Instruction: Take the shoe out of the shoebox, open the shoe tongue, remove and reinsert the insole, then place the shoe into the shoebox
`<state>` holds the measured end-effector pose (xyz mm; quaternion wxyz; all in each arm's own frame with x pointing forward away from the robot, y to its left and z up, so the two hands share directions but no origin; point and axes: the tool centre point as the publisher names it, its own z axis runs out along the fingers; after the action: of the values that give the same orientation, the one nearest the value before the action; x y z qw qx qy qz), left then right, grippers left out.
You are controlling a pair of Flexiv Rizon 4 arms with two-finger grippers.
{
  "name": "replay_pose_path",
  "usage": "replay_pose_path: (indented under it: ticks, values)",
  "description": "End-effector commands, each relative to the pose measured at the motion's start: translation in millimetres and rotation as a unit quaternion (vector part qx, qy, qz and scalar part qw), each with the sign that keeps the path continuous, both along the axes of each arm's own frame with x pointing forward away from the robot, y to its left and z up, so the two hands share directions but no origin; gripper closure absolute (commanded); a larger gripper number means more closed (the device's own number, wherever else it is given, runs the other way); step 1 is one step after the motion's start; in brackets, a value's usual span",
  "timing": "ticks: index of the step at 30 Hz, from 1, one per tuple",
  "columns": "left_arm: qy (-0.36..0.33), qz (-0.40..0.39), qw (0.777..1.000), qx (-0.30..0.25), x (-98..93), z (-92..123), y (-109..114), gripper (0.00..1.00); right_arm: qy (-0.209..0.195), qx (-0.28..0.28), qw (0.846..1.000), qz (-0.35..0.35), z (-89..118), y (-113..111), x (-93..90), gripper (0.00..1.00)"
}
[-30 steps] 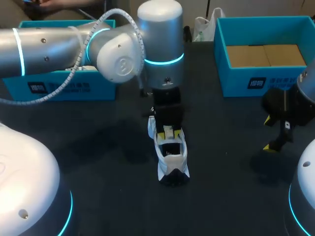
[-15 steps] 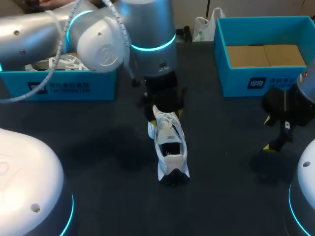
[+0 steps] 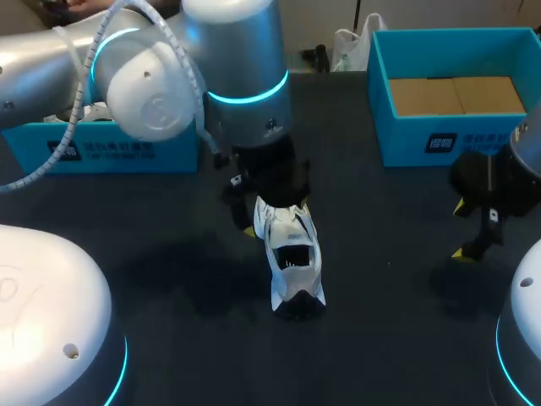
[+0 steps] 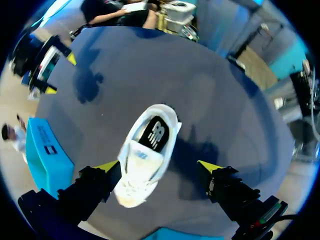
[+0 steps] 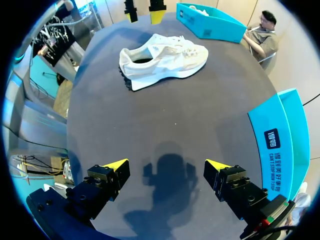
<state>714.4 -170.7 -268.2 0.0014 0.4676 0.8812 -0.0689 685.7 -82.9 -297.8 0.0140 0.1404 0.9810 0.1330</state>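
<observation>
— Where is the shoe [image 3: 292, 254] sitting?

— It is standing upright on its sole on the desk [image 3: 380, 296], outside both boxes. Its long axis is running from the robot's side toward the far edge, the toe pointing away and the dark heel facing the robot. The opening is facing up, with the dark insole [image 4: 156, 134] showing inside.

— And the left gripper [image 4: 159, 166]?

— It is hanging right over the shoe's toe end, fingers spread wide. The laced toe is lying between them, close against one yellow tip, while the other tip is standing well apart from the shoe, so nothing is being clamped.

— The right gripper [image 5: 167, 165]?

— It is hovering over bare desk well off to the shoe's right, fingers apart and holding nothing. From there the shoe is lying broadside ahead of it.

— The shoeboxes?

— The right shoebox [image 3: 456, 85] and the left shoebox [image 3: 110, 144] are sitting beyond the shoe's toe, one to each side.
</observation>
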Motion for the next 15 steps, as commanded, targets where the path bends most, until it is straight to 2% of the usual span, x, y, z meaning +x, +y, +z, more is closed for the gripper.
replay_pose_path:
  ticks: [1,9,11,15]
  values:
    - [0.074,0.288,0.954,0.045,-2.0,7,1,0.0,-0.001,-0.001,1.0,0.0,0,1,-0.6,0.0]
    - [0.074,0.288,0.954,0.045,-2.0,7,1,0.0,-0.001,-0.001,1.0,0.0,0,1,-0.6,0.0]
    - [0.103,0.308,0.944,0.057,-3.3,0,-3,0.0,-0.001,-0.001,1.0,0.0,0,1,-0.6,0.0]
    - [0.112,0.355,0.926,0.065,-15.9,-10,-8,0.0,-0.001,-0.001,1.0,0.0,0,1,-0.6,0.0]
